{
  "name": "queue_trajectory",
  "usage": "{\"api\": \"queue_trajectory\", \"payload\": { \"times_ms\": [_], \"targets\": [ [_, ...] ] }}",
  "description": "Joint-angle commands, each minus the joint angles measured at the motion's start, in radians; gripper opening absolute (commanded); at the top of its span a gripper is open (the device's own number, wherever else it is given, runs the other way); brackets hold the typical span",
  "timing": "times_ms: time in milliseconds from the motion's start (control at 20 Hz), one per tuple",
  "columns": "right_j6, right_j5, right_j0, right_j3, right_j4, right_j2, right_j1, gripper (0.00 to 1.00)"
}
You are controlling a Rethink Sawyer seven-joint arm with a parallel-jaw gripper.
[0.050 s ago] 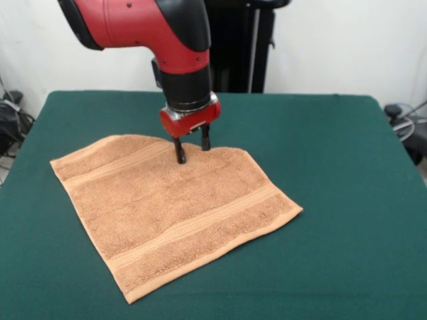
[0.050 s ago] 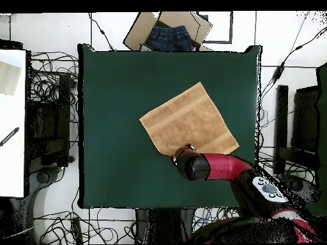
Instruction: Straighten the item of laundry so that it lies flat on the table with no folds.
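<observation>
The item of laundry (image 1: 175, 208) (image 2: 186, 120) is a light orange-tan terry towel with woven band stripes near two opposite edges. It lies spread out and nearly flat on the dark green table (image 1: 347, 173) (image 2: 115, 115), turned at an angle to the table's edges. My gripper (image 1: 192, 151) (image 2: 182, 153) stands upright over the towel's far edge in the front view. Its two black fingers (image 1: 180, 152) are apart, tips at or just above the cloth. Nothing shows between them.
A cardboard box holding blue denim (image 2: 168, 33) sits just past the table's top edge in the overhead view. Cables and equipment (image 2: 45, 121) surround the table on the floor. A white surface (image 2: 11, 121) lies at the left.
</observation>
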Motion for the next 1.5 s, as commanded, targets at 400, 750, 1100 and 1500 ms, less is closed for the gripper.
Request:
{"api": "queue_trajectory", "payload": {
  "times_ms": [400, 750, 1100, 1500],
  "targets": [
    [0.115, -0.11, -0.014, -0.099, -0.059, 0.01, 0.12, 0.0],
    [0.132, -0.106, 0.0, -0.101, -0.051, -0.011, 0.12, 0.0],
    [0.148, -0.036, -0.007, -0.021, -0.014, -0.015, 0.012, 0.0],
    [0.087, 0.191, -0.112, 0.155, 0.129, 0.08, -0.283, 0.0]
  ]
}}
